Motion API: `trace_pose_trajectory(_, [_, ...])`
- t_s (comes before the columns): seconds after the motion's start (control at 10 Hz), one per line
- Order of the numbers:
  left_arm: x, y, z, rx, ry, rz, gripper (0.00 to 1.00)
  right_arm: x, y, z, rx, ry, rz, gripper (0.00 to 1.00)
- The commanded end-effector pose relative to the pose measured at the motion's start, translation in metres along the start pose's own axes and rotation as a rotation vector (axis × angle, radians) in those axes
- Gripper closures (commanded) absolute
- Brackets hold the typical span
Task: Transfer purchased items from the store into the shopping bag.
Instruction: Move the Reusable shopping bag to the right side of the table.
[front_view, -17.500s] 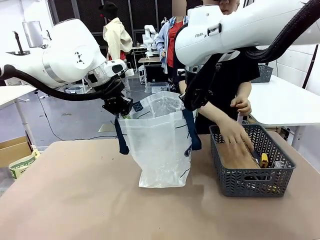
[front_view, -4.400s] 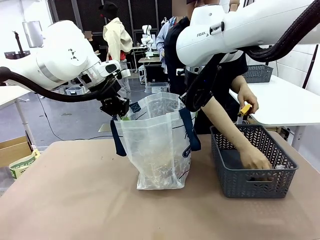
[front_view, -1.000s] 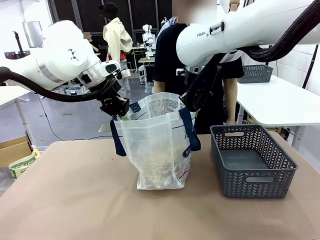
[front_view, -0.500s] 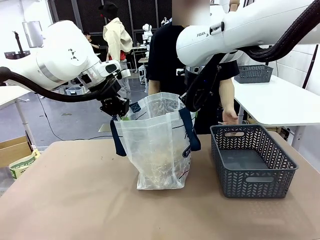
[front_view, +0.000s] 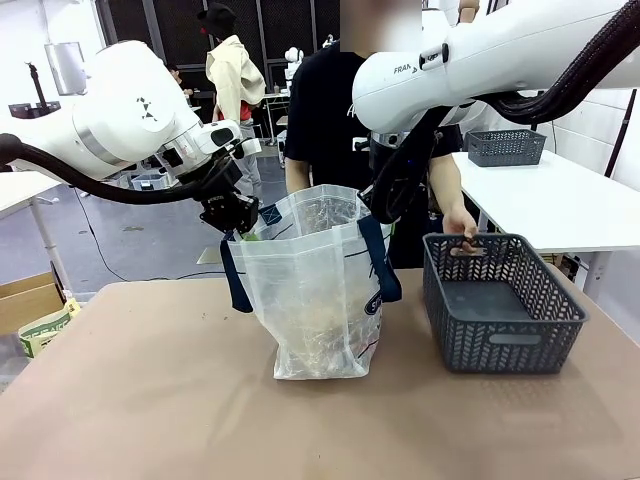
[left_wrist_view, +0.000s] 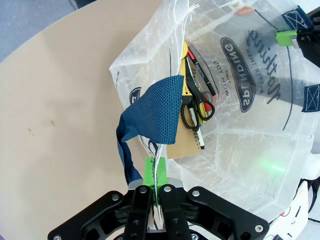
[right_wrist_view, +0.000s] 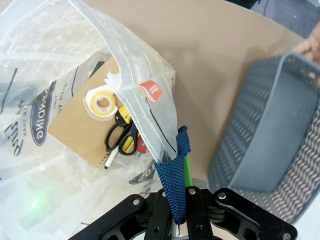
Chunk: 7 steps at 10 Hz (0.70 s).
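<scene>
Bag stands on the tabletop, left fingers and right fingers clamped on its rim at nine and three o'clock, with scissors, tape and notebook inside. A hand grips the empty basket alongside; a knock could tear the plastic free.

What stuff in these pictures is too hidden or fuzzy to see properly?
- Front view: the things inside the bag are a blur behind its cloudy plastic.
- Front view: the near part of the basket floor is hidden by its front wall.
- Left wrist view: the brown notebook is mostly covered by the blue strap and scissors.
- Right wrist view: the person's hand is cut off by the picture's edge.
</scene>
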<state>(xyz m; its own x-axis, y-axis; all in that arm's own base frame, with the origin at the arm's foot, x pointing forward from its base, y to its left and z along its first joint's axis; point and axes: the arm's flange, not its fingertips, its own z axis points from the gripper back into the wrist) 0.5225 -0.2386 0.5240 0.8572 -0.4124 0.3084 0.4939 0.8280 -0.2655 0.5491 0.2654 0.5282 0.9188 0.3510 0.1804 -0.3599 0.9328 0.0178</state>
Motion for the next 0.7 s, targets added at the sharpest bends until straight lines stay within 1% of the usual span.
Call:
trace_pose_trajectory(0.0, [0.000,0.001,0.001,0.000,-0.004,0.012,1.00,0.000,-0.002,-0.001,-0.001,-0.001,-0.003,1.00])
trace_pose_trajectory(0.1, [0.000,0.000,0.000,0.000,0.000,0.000,1.00,0.000,-0.002,-0.001,-0.001,-0.001,-0.003,1.00])
trace_pose_trajectory(0.2, [0.001,0.000,-0.001,0.018,0.015,0.046,1.00,0.000,0.000,0.000,0.000,0.000,0.000,1.00])
trace_pose_trajectory(0.3, [0.003,-0.006,0.000,0.017,0.021,0.063,1.00,0.000,0.003,0.000,0.002,0.001,-0.010,1.00])
trace_pose_trajectory(0.5, [0.008,-0.012,0.003,0.025,0.029,0.139,1.00,0.004,0.012,0.002,0.008,0.061,-0.119,1.00])
trace_pose_trajectory(0.6, [0.012,-0.019,0.002,0.032,0.018,0.147,1.00,0.005,0.018,0.003,-0.005,0.083,-0.153,1.00])
